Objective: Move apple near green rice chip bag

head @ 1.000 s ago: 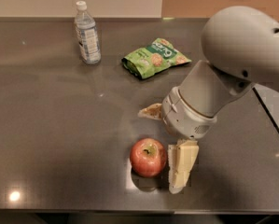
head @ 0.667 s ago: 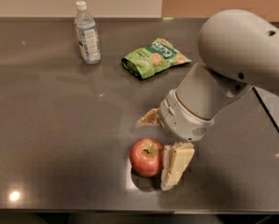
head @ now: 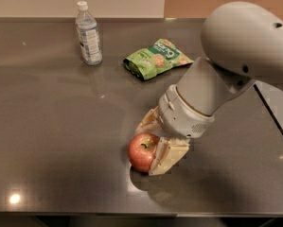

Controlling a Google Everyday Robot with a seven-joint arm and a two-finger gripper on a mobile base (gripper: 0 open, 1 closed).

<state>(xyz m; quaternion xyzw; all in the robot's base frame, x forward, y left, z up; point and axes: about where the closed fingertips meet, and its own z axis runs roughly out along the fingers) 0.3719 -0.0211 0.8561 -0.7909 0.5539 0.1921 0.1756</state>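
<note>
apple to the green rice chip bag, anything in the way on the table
Nothing visible does. Bare table lies between the apple and the green rice chip bag. The water bottle stands well left of the bag in the view. The gripper is right at the apple.

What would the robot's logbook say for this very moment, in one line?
hand: down at the apple | apple: on table, near front edge | chip bag: at back, right of bottle | apple not yet by bag
</note>
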